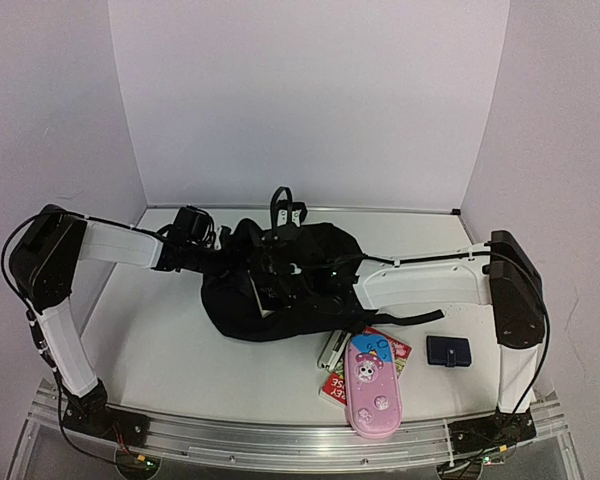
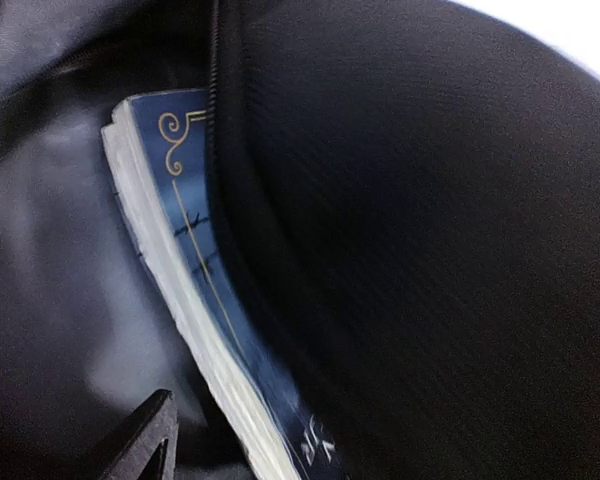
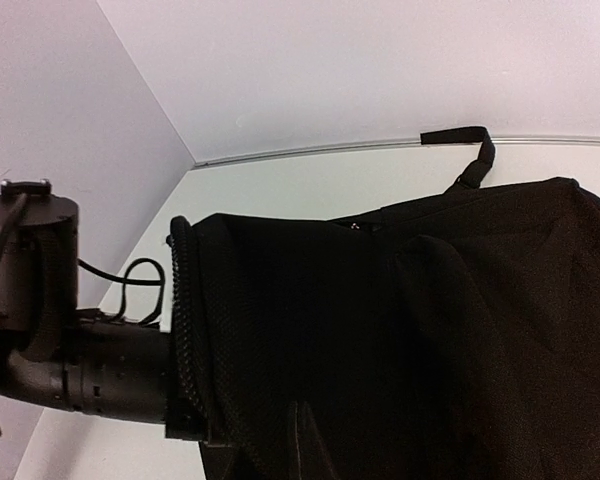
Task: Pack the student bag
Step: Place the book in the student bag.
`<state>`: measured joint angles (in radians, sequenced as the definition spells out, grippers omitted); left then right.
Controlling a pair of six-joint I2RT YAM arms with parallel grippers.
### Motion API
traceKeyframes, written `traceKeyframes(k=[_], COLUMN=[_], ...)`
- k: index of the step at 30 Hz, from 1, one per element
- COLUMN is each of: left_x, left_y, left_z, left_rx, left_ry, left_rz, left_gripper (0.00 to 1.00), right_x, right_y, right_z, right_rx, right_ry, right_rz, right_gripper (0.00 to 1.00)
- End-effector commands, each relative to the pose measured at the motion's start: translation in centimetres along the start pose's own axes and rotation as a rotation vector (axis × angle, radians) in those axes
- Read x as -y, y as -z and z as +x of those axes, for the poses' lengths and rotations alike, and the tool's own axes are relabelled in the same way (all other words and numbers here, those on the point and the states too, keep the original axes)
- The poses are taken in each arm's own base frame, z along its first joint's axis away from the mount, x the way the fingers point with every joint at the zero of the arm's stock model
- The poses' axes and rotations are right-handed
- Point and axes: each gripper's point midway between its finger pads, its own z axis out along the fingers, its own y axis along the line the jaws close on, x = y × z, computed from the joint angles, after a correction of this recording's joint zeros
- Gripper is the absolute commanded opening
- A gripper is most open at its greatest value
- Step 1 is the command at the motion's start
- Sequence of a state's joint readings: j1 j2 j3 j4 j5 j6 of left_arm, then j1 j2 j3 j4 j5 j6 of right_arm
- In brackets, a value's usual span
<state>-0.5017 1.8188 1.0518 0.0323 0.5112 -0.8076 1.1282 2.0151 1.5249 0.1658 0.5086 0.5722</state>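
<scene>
Black student bag (image 1: pixel 280 290) lying centre of surface (image 1: pixel 150 340) | blue book (image 2: pixel 195 290) sitting inside | left fingers (image 2: pixel 148 440): cannot tell | right fingers pressing together at bag fabric | pink pencil case (image 1: pixel 370 395), dark-blue pouch (image 1: pixel 448 350) waiting outside

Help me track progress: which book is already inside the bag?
The blue book with gold trim, tucked inside the student bag; the red book lies outside under the pink pencil case.

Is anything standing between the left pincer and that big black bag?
Nothing visible does. The left pincer is inside the opening of the black bag, with only the lining around it and a blue book tucked in beside it.
</scene>
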Motion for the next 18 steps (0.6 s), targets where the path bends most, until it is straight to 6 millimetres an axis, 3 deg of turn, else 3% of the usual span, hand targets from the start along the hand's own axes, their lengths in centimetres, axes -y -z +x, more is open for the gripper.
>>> traceKeyframes(k=[1,10,14,18], left_x=[0.0,1.1,3.0,5.1], left_y=[1.5,-1.4,-3.3,-5.1], left_z=[1.7,5.0,4.3,3.6], left_rx=[0.004,-0.081,-0.074,-0.061], left_ry=[-0.033,-0.033,-0.067,-0.126], left_rz=[-0.062,-0.037,0.015,0.050], left_gripper=[0.74,0.40,0.26,0.19], right_x=[-1.3,-1.3,-1.2,-1.0], right_y=[1.9,1.8,1.8,1.9], right_z=[-4.4,-4.1,-3.9,-3.8], right_rx=[0.096,0.089,0.086,0.082], right_ry=[-0.060,-0.060,-0.061,-0.064], right_rz=[-0.036,-0.038,-0.034,-0.034], right_gripper=[0.00,0.00,0.00,0.00])
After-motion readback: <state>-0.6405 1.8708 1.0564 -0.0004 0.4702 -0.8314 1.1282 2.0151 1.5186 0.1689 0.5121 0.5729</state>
